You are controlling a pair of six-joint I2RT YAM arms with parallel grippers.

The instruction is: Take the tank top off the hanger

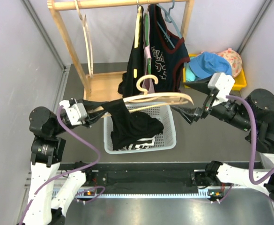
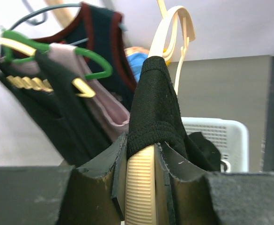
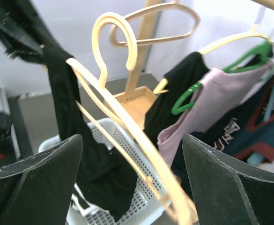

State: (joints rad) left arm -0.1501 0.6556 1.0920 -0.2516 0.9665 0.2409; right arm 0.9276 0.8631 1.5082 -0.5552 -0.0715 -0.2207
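While half off the hanger (image 1: 160,97), tank top (image 1: 127,124) over basket (image 1: 170,129), rack (image 1: 67,42) behind; left tool (image 1: 95,114) tight on hanger, right tool (image 1: 186,115) wide.

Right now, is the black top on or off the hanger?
Partly on: the tank top drapes over the hanger near the left gripper, drooping into the basket.

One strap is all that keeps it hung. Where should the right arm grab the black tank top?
Grip the tank top just below the hanger, coming from the right: its cloth drapes free there, while the strap above sits tight beside the left fingers.
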